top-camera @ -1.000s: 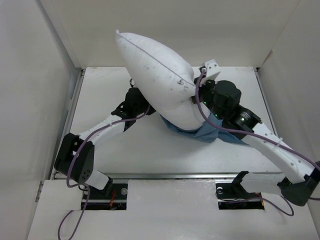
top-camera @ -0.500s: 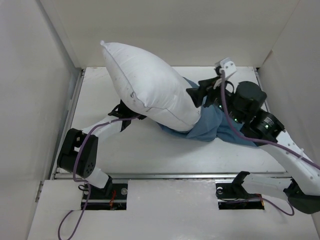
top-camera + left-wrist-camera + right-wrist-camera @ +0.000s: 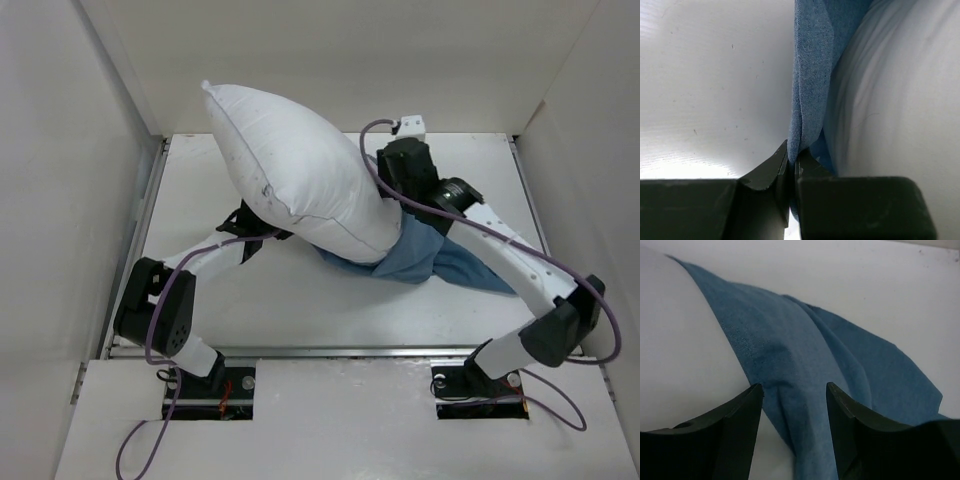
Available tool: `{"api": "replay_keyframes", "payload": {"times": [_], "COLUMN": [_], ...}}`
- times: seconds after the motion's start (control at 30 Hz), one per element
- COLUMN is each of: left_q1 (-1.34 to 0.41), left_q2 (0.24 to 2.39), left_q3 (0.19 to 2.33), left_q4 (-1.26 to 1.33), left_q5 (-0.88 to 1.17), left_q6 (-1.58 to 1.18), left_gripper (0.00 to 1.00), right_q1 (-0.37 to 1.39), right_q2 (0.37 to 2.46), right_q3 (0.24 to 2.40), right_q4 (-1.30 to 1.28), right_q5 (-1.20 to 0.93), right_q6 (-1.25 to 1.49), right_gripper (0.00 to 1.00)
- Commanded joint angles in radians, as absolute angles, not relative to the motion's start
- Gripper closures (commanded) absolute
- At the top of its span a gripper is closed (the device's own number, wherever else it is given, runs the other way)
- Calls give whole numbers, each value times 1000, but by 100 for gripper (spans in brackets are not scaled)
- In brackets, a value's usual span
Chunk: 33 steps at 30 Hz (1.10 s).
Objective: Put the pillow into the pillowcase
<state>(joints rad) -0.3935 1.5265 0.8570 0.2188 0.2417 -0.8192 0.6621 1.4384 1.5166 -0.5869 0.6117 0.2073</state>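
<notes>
The white pillow (image 3: 295,175) stands tilted, upper end toward the back left, lower end resting on the blue pillowcase (image 3: 430,255), which lies crumpled on the table to its right. My left gripper (image 3: 792,159) is shut on an edge of the pillowcase (image 3: 812,75) beside the pillow (image 3: 900,95); in the top view it is hidden under the pillow. My right gripper (image 3: 792,390) is open, its jaws straddling a fold of the pillowcase (image 3: 805,370) next to the pillow (image 3: 680,340). In the top view the right gripper (image 3: 385,178) sits against the pillow's right side.
White walls enclose the table (image 3: 250,300) on the left, back and right. The left arm (image 3: 190,270) reaches in from the near left, the right arm (image 3: 520,270) curves in from the near right. Bare table shows to the left of the cloth (image 3: 715,75).
The right arm swung away to the right, then came back to the pillow's right side over the pillowcase. The pillow tipped to the left. The left arm moved lower.
</notes>
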Motion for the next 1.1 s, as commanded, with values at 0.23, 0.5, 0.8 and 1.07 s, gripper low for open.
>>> {"api": "replay_keyframes", "payload": {"times": [0.23, 0.5, 0.8, 1.07], "left_q1": [-394, -394, -394, -466], "left_q2": [1396, 1365, 1667, 1409], "left_q3": [966, 1322, 1770, 1509], "left_q4": [155, -58, -300, -267], "left_q5": [170, 152, 101, 135], "left_q6": [-723, -606, -669, -643], "left_gripper": [100, 100, 100, 100], "right_q1": [664, 630, 724, 529], "right_q2": [1549, 1525, 1622, 1687], "right_q3": [1597, 1953, 1945, 2438], "right_q4": [-692, -859, -811, -923], "right_q5": [865, 733, -66, 164], "right_q6": [319, 256, 236, 163], "right_gripper": [97, 100, 100, 100]}}
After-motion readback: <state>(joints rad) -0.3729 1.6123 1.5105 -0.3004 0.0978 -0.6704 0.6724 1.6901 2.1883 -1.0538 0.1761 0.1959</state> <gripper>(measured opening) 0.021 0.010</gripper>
